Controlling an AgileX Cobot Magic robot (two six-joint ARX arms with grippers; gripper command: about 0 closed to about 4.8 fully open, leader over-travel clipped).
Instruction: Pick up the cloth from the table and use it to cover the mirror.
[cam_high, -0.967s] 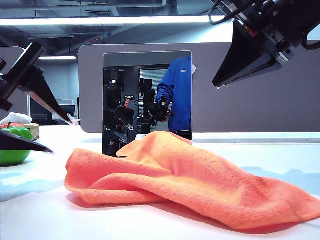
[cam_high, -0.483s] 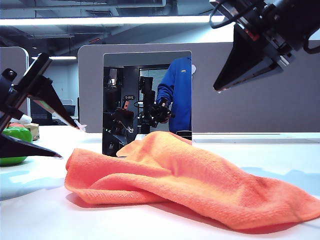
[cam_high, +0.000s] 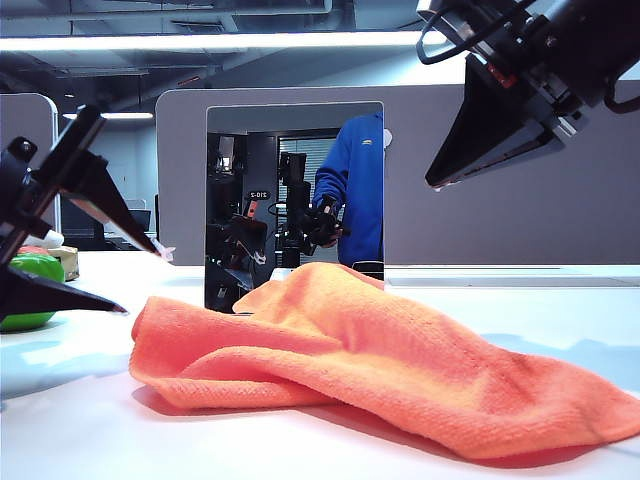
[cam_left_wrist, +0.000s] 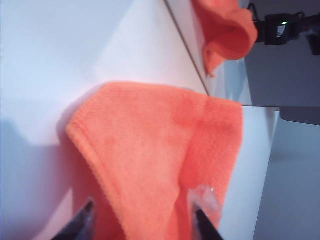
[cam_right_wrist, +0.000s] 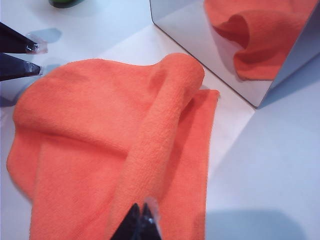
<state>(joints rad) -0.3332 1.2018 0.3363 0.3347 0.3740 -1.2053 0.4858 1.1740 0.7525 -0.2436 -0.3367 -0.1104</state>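
The left pincer (cam_high: 135, 280) stands with its jaws half open, low over the bench (cam_high: 70, 420) just beside the near corner of the orange microfibre cloth (cam_high: 370, 360), gripping nothing. In its own wrist view the two fingertips (cam_left_wrist: 202, 220) straddle that hemmed corner of the cloth (cam_left_wrist: 160, 150), and I cannot tell whether either tip touches the fabric. The right pincer (cam_high: 432, 178) hangs high above the cloth, on the far side of it from the left one, jaws pressed together and empty; its wrist view looks down its closed tips (cam_right_wrist: 142, 222) onto the rumpled cloth (cam_right_wrist: 100, 150).

The cloth lies in a loose, folded heap on the bench, directly in front of the mirror (cam_high: 295, 190). One raised fold reaches the mirror's foot and hides part of its lower edge in the exterior view. The mirror (cam_right_wrist: 235, 45) stands upright and fully uncovered, with the cloth reflected in its glass. A green apple (cam_high: 30, 270) sits well apart from the cloth, behind the left pincer.

By my reading the task is at its start: nothing is grasped or lifted. What remains is closing on the corner, raising the cloth clear of the bench, carrying it over the mirror's top edge and draping it so the glass is hidden.
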